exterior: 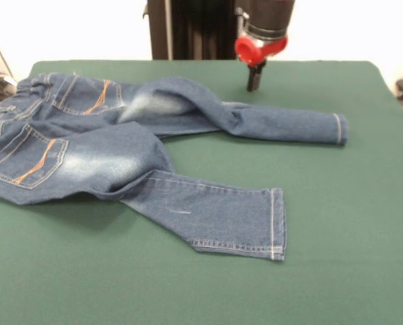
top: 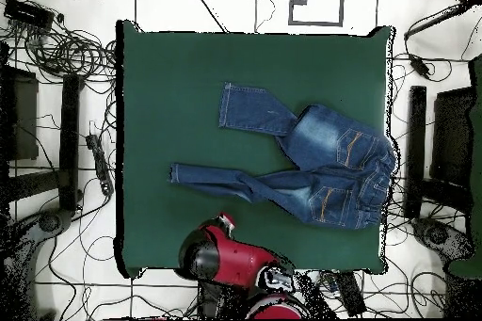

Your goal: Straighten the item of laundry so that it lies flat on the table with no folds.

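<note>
Currently the gripper (exterior: 255,80) hangs above the table (exterior: 350,223), empty; its dark fingers look close together, but I cannot tell from either view whether they are fully closed. It holds nothing and touches nothing.

Jeans (exterior: 120,145) lie below and to one side of the gripper, back pockets up. In the front view the waistband sits at the table's edge, well away from the tool, and one leg (exterior: 282,123) runs out just beside and past the gripper. The other leg (exterior: 221,213) lies farther off, toward the camera, angled apart from the first.

Condition of cloth: a raised ridge shows where the seat meets the nearer-to-gripper leg, so the fabric is bunched at the crotch, not flat. Both cuffs look flat.

Judgement: gripper is poised beside the leg closest to it, likely because pulling that leg outward would draw out the ridge. Task incomplete.
</note>
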Available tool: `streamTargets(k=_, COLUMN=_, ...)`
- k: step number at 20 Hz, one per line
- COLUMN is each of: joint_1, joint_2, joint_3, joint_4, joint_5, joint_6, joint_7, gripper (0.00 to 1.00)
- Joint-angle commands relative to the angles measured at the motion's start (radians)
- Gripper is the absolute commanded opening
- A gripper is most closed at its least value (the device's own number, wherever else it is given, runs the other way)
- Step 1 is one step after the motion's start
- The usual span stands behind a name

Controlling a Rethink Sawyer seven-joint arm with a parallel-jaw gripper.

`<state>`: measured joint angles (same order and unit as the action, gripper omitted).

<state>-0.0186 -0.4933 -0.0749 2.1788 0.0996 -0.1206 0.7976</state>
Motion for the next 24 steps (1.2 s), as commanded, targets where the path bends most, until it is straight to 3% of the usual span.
streamTargets(k=1, joint_1=0.049, joint_2=0.029, joint_3=0.08, joint_4=-0.115, joint_5=0.091, joint_6=0.106, joint_7=0.282, gripper=0.0)
streamTargets(k=6, joint_1=0.055, joint_2=0.007, joint_3=0.098, joint_4=-0.119, joint_5=0.084, joint_6=0.117, joint_7=0.278, gripper=0.0)
streamTargets(k=15, joint_1=0.093, joint_2=-0.045, joint_3=0.064, joint_4=-0.214, joint_5=0.083, joint_6=0.293, joint_7=0.233, gripper=0.0)
streamTargets(k=20, joint_1=0.083, joint_2=-0.031, joint_3=0.087, joint_4=-0.255, joint_5=0.056, joint_6=0.31, joint_7=0.217, gripper=0.0)
streamTargets(k=24, joint_1=0.11, joint_2=-0.014, joint_3=0.072, joint_4=-0.339, joint_5=0.041, joint_6=0.404, joint_7=0.192, gripper=0.0)
